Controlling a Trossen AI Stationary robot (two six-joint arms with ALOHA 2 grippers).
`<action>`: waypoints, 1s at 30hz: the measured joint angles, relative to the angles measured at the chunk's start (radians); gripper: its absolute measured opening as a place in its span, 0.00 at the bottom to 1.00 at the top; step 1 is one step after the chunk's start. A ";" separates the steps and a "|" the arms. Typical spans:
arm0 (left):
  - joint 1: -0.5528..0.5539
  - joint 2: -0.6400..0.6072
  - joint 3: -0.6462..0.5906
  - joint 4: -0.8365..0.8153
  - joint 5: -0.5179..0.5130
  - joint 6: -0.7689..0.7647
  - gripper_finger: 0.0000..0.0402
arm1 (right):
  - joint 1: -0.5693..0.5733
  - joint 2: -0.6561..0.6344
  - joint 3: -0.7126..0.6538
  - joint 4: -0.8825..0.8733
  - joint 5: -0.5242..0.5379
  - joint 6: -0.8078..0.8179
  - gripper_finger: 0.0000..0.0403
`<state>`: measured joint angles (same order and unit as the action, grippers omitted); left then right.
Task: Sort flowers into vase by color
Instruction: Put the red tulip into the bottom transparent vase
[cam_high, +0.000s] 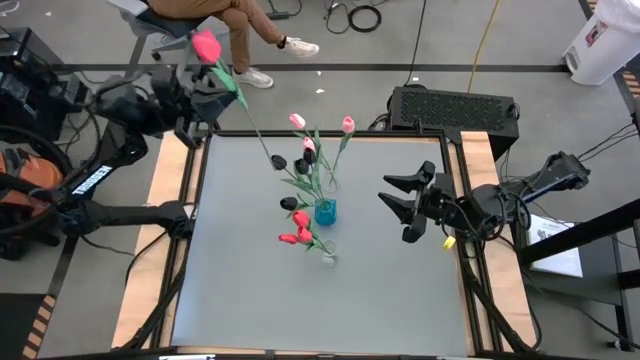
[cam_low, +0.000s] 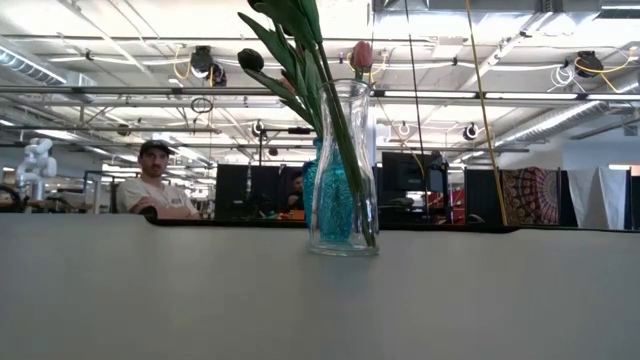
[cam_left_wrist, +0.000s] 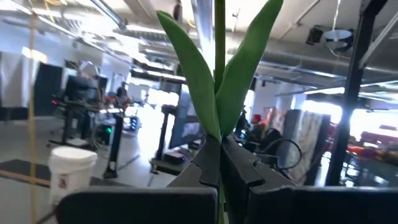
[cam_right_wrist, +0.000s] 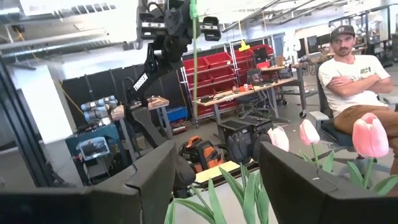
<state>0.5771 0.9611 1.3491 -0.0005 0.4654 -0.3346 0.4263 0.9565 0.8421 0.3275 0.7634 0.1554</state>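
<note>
Pink tulip (cam_high: 207, 45), held aloft off the far-left corner of the counter (cam_high: 250, 290). Head hangs out past the counter edge; the long green stem (cam_high: 250, 118) slants back inward toward the middle. Left gripper (cam_high: 203, 95) has its jaws pressed together on the stem, just where the two leaves (cam_left_wrist: 211, 93) fork, as the left wrist view shows close up.

Other flowers already stand mid-counter. The blue vase (cam_high: 325, 212) carries black heads, and a clear vase just behind it carries pink heads on upright stems. The other clear vase (cam_high: 328, 255) sits just in front of the blue one and holds red heads that lean toward the left arm's side. In the low view this clear vase (cam_low: 343, 170) stands in front and the blue one shows through it.

Step in hand, as judged: carrying a picked pink flower toward its vase. The stem is well apart from all three vases. Next move would need the stem's lower end swung over the mouth of the vase that takes pink, apparently the clear one behind the blue, then lowered straight, clear of the stems crowding it.

Right gripper (cam_high: 405, 205) waits near the right edge of the counter, jaws spread, holding nothing, pointed toward the vases.
</note>
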 joint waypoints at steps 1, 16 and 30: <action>-0.012 0.010 0.000 0.002 -0.003 0.000 0.01 | -0.002 0.000 0.000 0.001 -0.002 0.011 0.54; -0.176 0.166 0.000 0.207 -0.039 0.000 0.01 | -0.007 0.000 0.000 0.003 -0.006 0.020 0.54; -0.300 0.246 0.000 0.232 -0.132 0.009 0.01 | -0.007 0.000 0.000 0.019 -0.039 0.040 0.54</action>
<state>0.2775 1.2071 1.3491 0.2310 0.3336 -0.3252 0.4198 0.9562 0.8421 0.3464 0.7244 0.1949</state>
